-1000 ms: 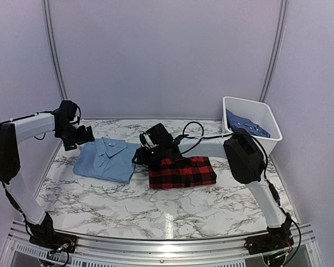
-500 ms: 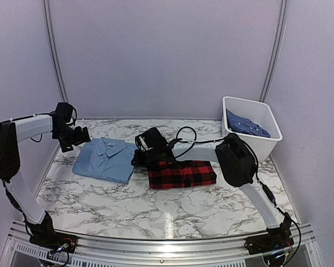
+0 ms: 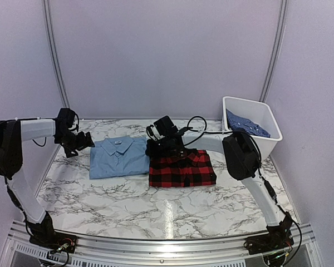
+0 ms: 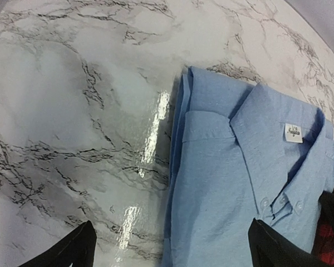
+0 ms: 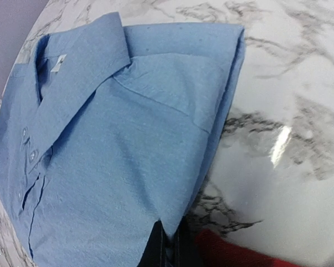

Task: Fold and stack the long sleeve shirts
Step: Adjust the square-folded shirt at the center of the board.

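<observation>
A white bin (image 3: 267,119) stands at the far right of the marble table (image 3: 128,206), well apart from the two arms' work. In it lies the darker blue patterned shirt (image 3: 246,124), crumpled. Nothing lies between the two folded shirts and the near edge.

The light blue shirt (image 3: 119,158) lies flat, left of the middle. Its collar points to the far side and its button line runs from far to near, a little slanted. The red-and-black plaid shirt (image 3: 182,169) lies just beside it on the right, with its long axis from left to right.

The right gripper (image 5: 167,247) is over the gap between them. Its fingers are pressed together on the right edge of the light blue shirt. The left gripper (image 3: 84,142) hangs near that shirt's left edge, spread wide and holding nothing.
</observation>
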Action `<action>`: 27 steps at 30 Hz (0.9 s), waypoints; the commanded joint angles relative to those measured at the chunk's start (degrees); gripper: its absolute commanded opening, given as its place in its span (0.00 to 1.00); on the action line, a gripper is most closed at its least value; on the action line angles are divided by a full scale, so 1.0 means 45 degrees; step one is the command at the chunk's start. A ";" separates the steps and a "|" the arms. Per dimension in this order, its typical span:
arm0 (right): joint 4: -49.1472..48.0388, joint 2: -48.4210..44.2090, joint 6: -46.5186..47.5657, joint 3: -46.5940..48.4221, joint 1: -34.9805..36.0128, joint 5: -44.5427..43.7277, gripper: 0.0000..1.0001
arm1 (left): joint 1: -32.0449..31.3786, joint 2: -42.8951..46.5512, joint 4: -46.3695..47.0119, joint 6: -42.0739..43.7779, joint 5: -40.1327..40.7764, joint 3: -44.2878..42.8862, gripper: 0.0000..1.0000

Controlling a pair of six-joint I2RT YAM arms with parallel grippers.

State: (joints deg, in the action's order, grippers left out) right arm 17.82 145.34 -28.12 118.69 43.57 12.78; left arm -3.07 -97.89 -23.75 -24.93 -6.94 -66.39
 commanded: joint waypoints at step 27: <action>0.1463 0.1937 0.1049 0.2785 -0.0079 -0.0628 0.50 | -0.0835 -0.2268 0.1921 -0.1080 -0.1534 0.0321 0.70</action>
State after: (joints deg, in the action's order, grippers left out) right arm 22.85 150.85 -23.75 129.23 42.00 10.94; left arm -5.48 -106.26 -16.14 -28.71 -14.90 -64.12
